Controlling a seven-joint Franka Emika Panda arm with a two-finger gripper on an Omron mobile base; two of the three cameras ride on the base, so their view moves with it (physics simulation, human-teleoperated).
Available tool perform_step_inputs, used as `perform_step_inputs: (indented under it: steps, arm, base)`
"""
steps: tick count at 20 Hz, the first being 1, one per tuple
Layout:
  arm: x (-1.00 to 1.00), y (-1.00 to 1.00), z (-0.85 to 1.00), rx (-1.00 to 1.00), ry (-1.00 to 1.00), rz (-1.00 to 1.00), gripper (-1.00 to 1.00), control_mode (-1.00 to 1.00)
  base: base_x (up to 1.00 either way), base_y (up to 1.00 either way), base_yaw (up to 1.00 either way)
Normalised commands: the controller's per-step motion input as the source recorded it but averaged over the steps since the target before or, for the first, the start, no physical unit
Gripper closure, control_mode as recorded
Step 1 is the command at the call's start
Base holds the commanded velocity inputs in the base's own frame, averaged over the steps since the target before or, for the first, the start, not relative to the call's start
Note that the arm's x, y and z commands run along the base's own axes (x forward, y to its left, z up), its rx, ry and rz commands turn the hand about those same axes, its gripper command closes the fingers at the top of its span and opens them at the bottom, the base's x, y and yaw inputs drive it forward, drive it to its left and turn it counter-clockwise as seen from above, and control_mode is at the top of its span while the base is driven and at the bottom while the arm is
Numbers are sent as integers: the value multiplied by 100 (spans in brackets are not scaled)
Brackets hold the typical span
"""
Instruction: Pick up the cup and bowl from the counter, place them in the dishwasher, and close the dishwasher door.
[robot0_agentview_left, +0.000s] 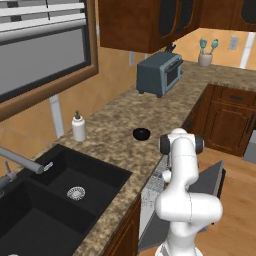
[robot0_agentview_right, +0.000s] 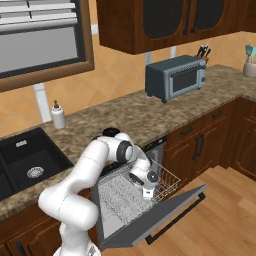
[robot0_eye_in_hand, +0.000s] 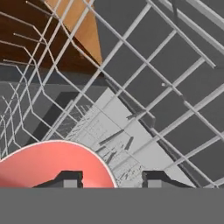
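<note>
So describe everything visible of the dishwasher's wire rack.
The wire rack is a silvery open grid of thin wires with upright tines, pulled out over the lowered dishwasher door. The pincer hangs inside it, and in the hand view the cup's pinkish-red top sits over its mesh.

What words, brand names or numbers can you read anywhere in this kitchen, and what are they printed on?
None: no readable text shows in these pictures.
The toaster oven has a plain front, no brand or dial marks legible.
The soap dispenser carries no label.
The dishwasher door is a bare dark grey panel.
The cup at the claw shows a plain pinkish-red top, over the wire rack.
</note>
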Motion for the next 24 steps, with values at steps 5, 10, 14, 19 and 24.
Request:
perform_step_inputs:
  steps: [5, 10, 14, 19, 24]
  arm:
    - [-36, -26, 36, 9, -1, -6, -100, -100]
    - [-57, -37, 88, 7, -1, -2, -100, -100]
    - [-54, -21, 100, 7, -13, 0, -100, -100]
    - [-30, 0, 100, 1, -20, 9, -100, -100]
    - [-6, 0, 100, 0, -5, 16, -100, -100]
  base:
    - [0, 0, 0]
    - [0, 0, 0]
    - [0, 0, 0]
    - [0, 0, 0]
    - [0, 0, 0]
